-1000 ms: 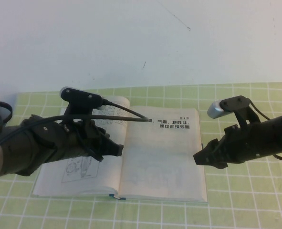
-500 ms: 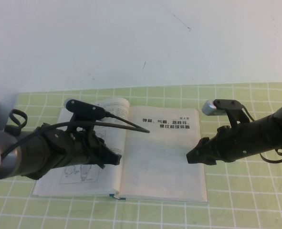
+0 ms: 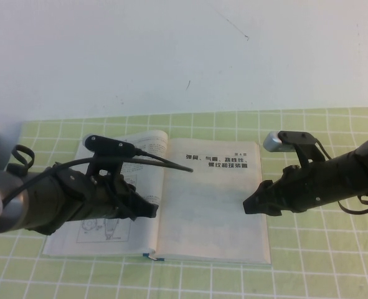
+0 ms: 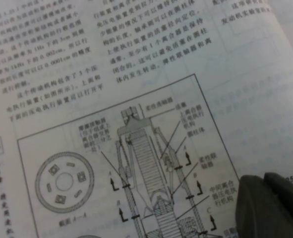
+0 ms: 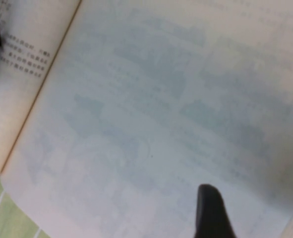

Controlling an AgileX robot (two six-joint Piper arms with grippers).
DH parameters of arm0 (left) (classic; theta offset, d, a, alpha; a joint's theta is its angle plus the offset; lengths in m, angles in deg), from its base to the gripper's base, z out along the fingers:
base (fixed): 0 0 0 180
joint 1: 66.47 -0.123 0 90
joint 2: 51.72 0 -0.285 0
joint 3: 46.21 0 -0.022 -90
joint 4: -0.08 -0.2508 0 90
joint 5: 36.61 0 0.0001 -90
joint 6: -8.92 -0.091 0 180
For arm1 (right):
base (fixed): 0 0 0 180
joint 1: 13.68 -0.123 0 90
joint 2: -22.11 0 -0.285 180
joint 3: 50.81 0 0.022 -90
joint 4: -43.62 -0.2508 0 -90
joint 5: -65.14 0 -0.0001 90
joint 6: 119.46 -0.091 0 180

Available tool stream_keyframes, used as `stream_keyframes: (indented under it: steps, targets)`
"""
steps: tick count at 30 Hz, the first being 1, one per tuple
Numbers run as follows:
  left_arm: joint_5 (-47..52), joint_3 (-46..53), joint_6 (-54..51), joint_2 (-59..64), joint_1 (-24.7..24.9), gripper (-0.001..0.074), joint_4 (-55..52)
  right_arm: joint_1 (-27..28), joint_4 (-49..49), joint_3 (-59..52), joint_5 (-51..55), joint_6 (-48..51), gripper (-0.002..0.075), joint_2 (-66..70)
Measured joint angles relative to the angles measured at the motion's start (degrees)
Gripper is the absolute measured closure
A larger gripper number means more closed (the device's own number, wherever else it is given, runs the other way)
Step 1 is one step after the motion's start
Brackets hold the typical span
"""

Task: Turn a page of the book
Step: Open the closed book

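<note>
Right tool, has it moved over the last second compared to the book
Yes. The right tool has slid toward the robot's left, a little further in over the page. The left tool sits over the facing leaf.

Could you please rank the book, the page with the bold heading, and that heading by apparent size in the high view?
1. The book.
2. The page.
3. The heading.
Left gripper over the diagram leaf, right gripper at the page's outer edge.

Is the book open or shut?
Open. The book lies flat, both pages showing; left gripper over the diagram page, right gripper over the headed page.
</note>
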Motion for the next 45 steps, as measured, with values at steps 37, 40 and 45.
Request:
stream_keyframes:
  steps: [37,40,45]
  targets:
    - [1.86,-0.45,0.32,0.45,-0.20,0.0739,2.94,0.00,-0.61,1.98,0.44,-1.04,0.0339,2.03]
    - [1.88,-0.45,0.32,0.45,-0.20,0.0739,2.94,0.00,1.92,2.40,0.44,-4.06,0.0339,1.85]
    - [1.98,-0.45,0.32,0.45,-0.20,0.0739,2.94,0.00,2.44,2.58,1.44,-5.34,0.0339,2.54]
